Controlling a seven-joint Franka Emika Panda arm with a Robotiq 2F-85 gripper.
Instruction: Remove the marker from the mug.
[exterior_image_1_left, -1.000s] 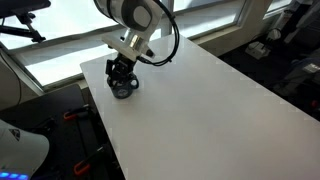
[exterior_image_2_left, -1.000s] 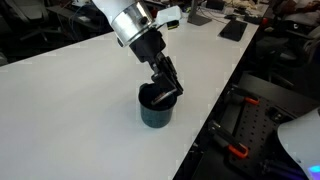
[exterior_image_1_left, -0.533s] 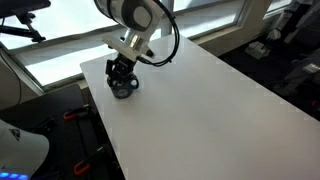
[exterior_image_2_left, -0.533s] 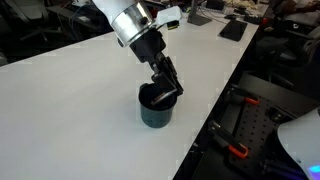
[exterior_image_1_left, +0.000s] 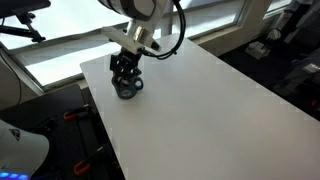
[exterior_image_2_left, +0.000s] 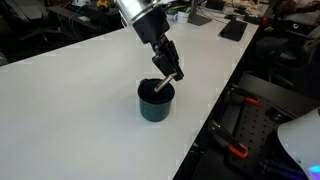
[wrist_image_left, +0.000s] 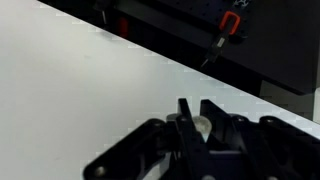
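Arm (exterior_image_2_left: 148, 22) slants steeply down over the mug (exterior_image_2_left: 155, 104), claw (exterior_image_2_left: 171, 72) clenched on the marker (exterior_image_2_left: 163, 84) just above its mouth.

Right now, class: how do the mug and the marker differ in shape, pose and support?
Shape: the mug is squat and dark; the marker is thin and paler. Pose: the mug stands upright; the marker leans, lower end at the mug's mouth. Support: the mug rests on the table; the marker is pinched in the shut fingers.
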